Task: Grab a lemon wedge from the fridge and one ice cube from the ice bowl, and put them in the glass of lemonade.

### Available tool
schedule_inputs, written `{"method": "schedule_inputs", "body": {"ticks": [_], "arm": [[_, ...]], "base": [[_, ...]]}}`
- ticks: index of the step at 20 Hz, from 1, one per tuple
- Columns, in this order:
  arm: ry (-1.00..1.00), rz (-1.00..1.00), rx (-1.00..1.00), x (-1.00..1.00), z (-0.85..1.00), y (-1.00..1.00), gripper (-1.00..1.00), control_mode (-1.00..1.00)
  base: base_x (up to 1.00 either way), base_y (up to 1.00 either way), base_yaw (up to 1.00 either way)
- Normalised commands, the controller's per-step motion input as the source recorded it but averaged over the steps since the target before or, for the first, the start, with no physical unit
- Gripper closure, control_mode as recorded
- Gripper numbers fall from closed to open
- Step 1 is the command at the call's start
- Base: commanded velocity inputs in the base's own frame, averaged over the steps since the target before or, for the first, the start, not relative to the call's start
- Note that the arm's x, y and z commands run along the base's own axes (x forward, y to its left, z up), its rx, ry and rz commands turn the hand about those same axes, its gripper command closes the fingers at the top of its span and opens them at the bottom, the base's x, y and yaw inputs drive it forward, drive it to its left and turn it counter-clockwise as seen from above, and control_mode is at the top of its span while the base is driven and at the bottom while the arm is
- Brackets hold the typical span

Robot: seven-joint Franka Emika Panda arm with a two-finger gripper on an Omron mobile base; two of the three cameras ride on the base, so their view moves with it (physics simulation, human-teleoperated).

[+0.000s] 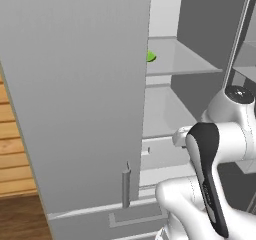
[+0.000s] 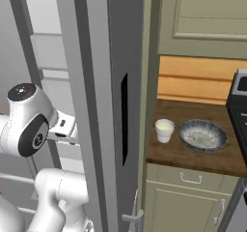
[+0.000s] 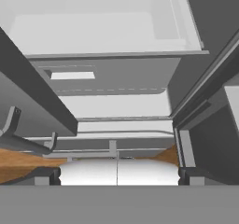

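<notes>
The lemon wedge (image 1: 151, 56) is sitting on the upper fridge (image 1: 80, 99) shelf, toward twelve o'clock above the arm; the gripper (image 3: 119, 175) is spread, holding nothing.

Grey fridge (image 1: 75, 109), yellow-green lemon wedge (image 1: 151, 57), whitish cup (image 2: 164, 130), grey speckled bowl (image 2: 203, 135), brown wooden counter (image 2: 193, 153)

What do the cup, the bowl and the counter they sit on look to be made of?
The cup looks like translucent whitish plastic or frosted glass. The bowl seems glazed ceramic: grey rim, speckled whitish inside. The counter looks like brown wood with visible grain.
</notes>
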Motion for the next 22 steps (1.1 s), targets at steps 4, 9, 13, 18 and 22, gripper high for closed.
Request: {"method": "schedule_inputs", "body": {"ticks": [4, 9, 13, 18, 22], "arm": [[0.0, 0.0, 0.0, 0.0, 0.0, 0.0, -1.0, 1.0], [0.0, 0.0, 0.0, 0.0, 0.0, 0.0, -1.0, 1.0], [0.0, 0.0, 0.0, 0.0, 0.0, 0.0, -1.0, 1.0], [0.0, 0.0, 0.0, 0.0, 0.0, 0.0, -1.0, 1.0], [0.0, 0.0, 0.0, 0.0, 0.0, 0.0, -1.0, 1.0]], "base": [[0.45, -0.12, 0.07], [0.38, -0.11, 0.13], [0.46, 0.0, 0.2], [0.5, 0.0, 0.22], [0.39, 0.0, 0.1]]}}
